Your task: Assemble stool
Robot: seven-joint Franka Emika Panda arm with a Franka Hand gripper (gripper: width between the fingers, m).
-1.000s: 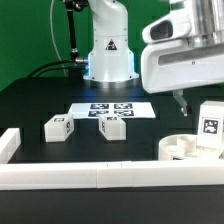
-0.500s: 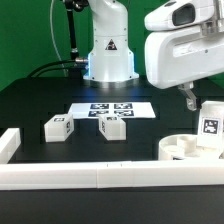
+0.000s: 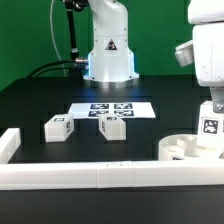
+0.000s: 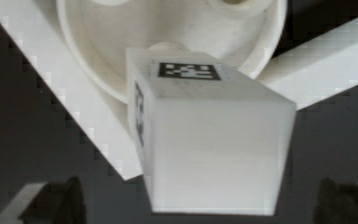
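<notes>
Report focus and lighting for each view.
Exterior view: even light; the marker board and the leg at the exterior view's left are crisp; blue glow on the robot base. Wrist view: the tag on the central leg is sharp; the dark fingers are blurred.

Robotics lab, marker board (image 3: 111, 108), green backdrop (image 3: 28, 40)

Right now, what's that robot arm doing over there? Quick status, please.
Gripper open, over the upright leg. Leg sits at the seat. Two spare legs lie apart. Nothing seen blocking.
</notes>
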